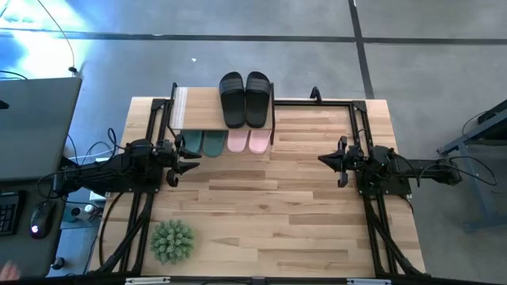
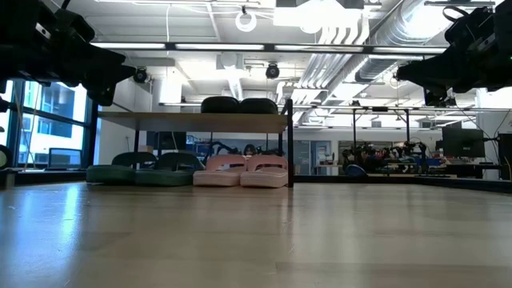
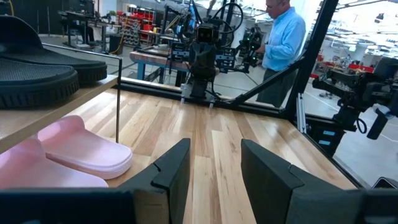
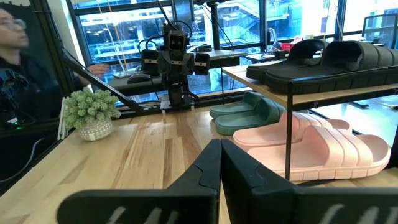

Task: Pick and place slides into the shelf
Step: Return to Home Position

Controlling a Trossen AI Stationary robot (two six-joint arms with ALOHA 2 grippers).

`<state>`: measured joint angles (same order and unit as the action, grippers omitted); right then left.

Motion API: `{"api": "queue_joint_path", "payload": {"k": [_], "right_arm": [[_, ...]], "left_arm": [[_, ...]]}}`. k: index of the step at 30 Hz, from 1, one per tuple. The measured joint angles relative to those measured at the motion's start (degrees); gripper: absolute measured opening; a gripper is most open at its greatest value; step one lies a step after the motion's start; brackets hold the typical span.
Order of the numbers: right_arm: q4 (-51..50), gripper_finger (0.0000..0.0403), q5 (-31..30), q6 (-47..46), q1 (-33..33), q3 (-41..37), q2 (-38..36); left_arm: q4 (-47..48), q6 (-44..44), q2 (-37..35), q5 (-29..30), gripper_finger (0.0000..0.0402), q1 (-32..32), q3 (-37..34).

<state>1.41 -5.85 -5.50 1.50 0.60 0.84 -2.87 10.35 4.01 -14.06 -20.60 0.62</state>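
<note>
While both arms sit out at the sides of the counter [image 1: 277, 206], all the slides are in the shelf [image 1: 198, 111] at the far edge: black pair [image 1: 244, 99] on top, green pair [image 1: 203, 143] and pink pair [image 1: 248, 141] side by side underneath. The left end effector [image 1: 188, 166] is near the green pair, fingers parted and holding nothing. The right end effector [image 1: 326, 160] is pinched closed, also empty, well apart from the pink pair.

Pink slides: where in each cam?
High view: pink slides under the shelf's right half.
Low view: pink slides left of centre, beside green slides.
Left wrist view: pink slides close by, under the shelf.
Right wrist view: pink slides nearer than the green slides.
Landmark: black slides above them everywhere.
</note>
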Motion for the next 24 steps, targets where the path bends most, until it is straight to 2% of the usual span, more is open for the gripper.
{"api": "queue_joint_path", "payload": {"k": [24], "right_arm": [[0.00,0.0000,-0.02,0.00,0.00,0.00,0.00]], "left_arm": [[0.00,0.01,-0.02,0.00,0.0127,0.00,0.00]]}}
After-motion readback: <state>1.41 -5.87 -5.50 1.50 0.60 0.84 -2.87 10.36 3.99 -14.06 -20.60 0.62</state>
